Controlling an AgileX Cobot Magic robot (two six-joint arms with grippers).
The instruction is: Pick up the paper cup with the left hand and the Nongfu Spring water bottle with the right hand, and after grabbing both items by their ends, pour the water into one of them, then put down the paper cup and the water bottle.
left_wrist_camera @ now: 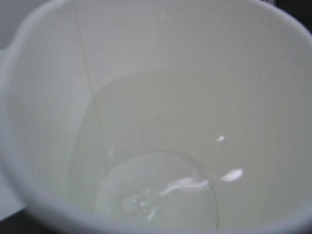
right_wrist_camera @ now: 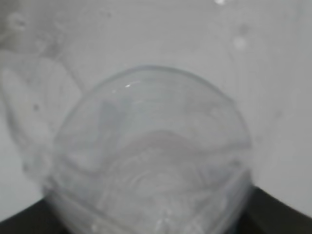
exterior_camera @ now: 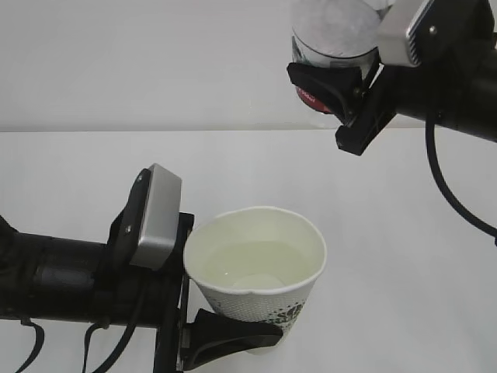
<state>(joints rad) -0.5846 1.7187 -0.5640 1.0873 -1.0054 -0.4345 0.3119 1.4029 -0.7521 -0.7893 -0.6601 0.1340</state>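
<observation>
Cup, paper (exterior_camera: 260, 268): clamped low on its wall by left gripper (exterior_camera: 225, 330), mouth up, apparently to keep water (exterior_camera: 256, 268) in. Nongfu Spring water bottle (exterior_camera: 334, 39): clamped in right gripper (exterior_camera: 342, 93), raised above and beyond cup, over bench (exterior_camera: 388, 202); no stream visible.
</observation>
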